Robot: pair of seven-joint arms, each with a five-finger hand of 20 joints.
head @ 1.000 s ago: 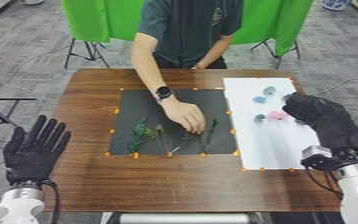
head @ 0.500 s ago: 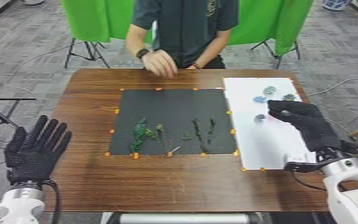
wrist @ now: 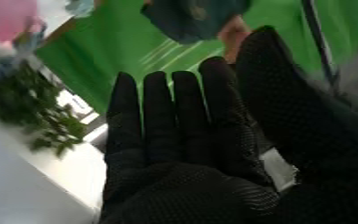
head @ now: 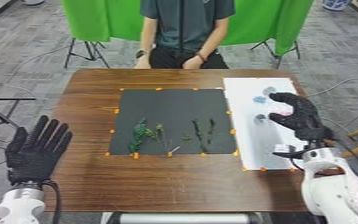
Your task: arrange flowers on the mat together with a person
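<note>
Right hand (head: 298, 120) at right of frame, above the white sheet (head: 246, 142); wrist view has its fingers straight and side by side, slim gaps between, thumb held off from them. Pink flower (head: 280, 108) in the opening between thumb and fingers in head view, apart from the fingertips in wrist view. Blue flower (head: 260, 99) and grey-green one (head: 270, 91) near it, toward upper right of frame; grey-blue flower (head: 261, 118) just beside the pink one. Left hand (head: 33, 155) at lower left, beside the black mat and well apart from it, fingers straight and spread. Black mat (head: 162, 105) mid-frame on the brown tabletop (head: 184, 185): leafy green sprig (head: 139, 134) at its lower left, thinner sprig (head: 160, 136) just beside, two dark upright stems (head: 211, 132) at its lower right
</note>
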